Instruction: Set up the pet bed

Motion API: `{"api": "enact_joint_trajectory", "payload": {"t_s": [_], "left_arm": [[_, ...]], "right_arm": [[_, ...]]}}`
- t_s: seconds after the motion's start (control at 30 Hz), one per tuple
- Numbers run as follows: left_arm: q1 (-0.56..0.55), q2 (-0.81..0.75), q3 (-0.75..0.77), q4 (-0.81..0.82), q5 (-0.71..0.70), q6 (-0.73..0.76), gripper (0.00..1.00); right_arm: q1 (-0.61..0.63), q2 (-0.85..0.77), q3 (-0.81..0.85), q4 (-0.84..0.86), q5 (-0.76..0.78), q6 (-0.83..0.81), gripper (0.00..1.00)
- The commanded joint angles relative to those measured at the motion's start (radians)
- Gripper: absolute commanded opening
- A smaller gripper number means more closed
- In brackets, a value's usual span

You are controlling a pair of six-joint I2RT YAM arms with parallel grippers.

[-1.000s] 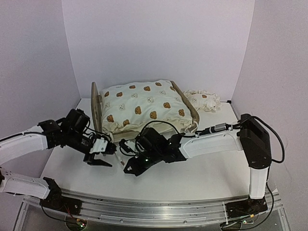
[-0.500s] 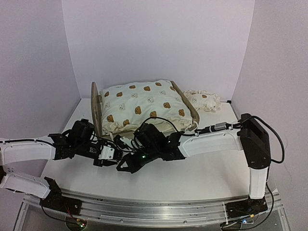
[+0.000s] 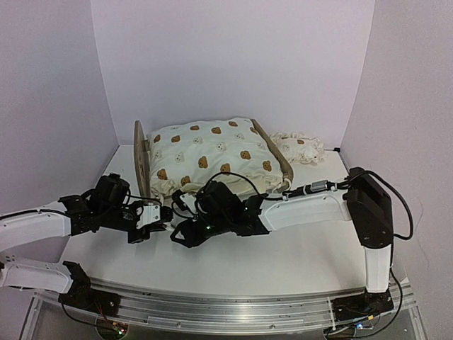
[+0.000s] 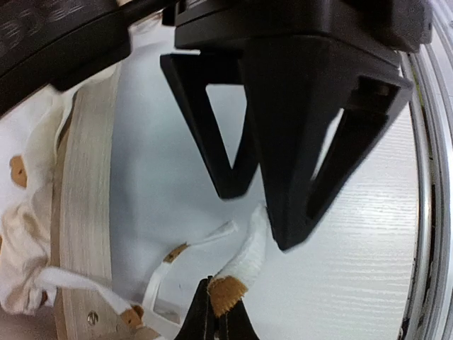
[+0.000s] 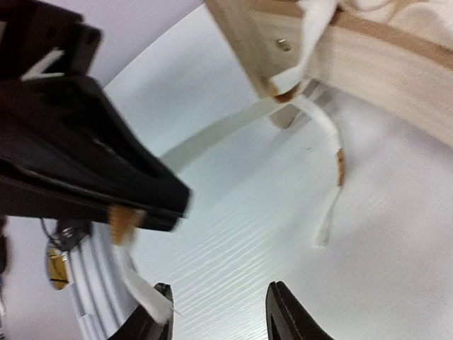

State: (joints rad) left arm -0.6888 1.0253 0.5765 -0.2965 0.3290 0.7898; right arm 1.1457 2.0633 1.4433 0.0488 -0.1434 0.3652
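The pet bed [image 3: 282, 164] stands at the back of the table, its light-wood headboard [image 3: 141, 164] on the left. A cream bear-print cushion [image 3: 212, 159] lies on it, and the small matching pillow [image 3: 301, 147] lies behind its right end. My left gripper [image 3: 157, 218] [image 4: 216, 301] is shut on the tan end of a white tie strap [image 4: 251, 251] [image 5: 138, 280] by the bed's near left corner. My right gripper [image 3: 180, 234] [image 5: 216, 312] is open right beside it, holding nothing; the strap's free end rests against its left finger.
The bed's wooden side rail [image 4: 85, 212] [image 5: 368, 60] runs close by both grippers. A second white tie [image 5: 329, 205] [image 4: 191, 244] lies loose on the white table [image 3: 283, 255]. Purple walls close in the back and sides.
My left gripper moved in to the right gripper and shut on the tie strap. The right gripper, shut before, has opened and let the strap go.
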Motion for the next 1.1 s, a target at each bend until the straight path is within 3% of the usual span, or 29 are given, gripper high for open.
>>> {"api": "enact_joint_trajectory", "payload": {"t_s": [0.0,0.2,0.33,0.37,0.57,0.73,0.77,0.93,1.07], "left_arm": [[0.037,-0.107,-0.004,-0.081,-0.044,-0.03,0.0],[0.043,-0.234,-0.103,-0.116,-0.05,0.095,0.0],[0.043,-0.23,-0.12,-0.113,-0.029,0.114,0.0],[0.043,-0.221,-0.121,-0.108,-0.029,0.114,0.0],[0.043,-0.173,-0.119,-0.104,-0.029,0.144,0.0],[0.043,-0.146,-0.128,-0.114,0.022,0.213,0.01],[0.043,-0.14,-0.125,-0.122,0.041,0.225,0.03],[0.042,-0.108,-0.103,-0.188,0.102,0.262,0.36],[0.041,-0.11,-0.079,-0.194,0.081,0.224,0.5]], "right_arm": [[-0.007,0.115,0.055,0.013,0.189,-0.051,0.48],[-0.008,0.245,0.159,0.013,0.227,-0.079,0.51],[-0.007,0.303,0.213,0.012,0.242,-0.102,0.47],[-0.008,0.314,0.218,0.011,0.236,-0.101,0.44],[-0.008,0.295,0.162,0.002,0.254,-0.075,0.01],[-0.036,0.186,0.085,-0.001,0.207,-0.042,0.0],[-0.042,0.161,0.067,0.0,0.192,-0.04,0.0],[-0.054,0.054,-0.008,-0.001,0.149,-0.081,0.0],[-0.074,0.001,-0.039,0.0,0.11,-0.077,0.0]]}}
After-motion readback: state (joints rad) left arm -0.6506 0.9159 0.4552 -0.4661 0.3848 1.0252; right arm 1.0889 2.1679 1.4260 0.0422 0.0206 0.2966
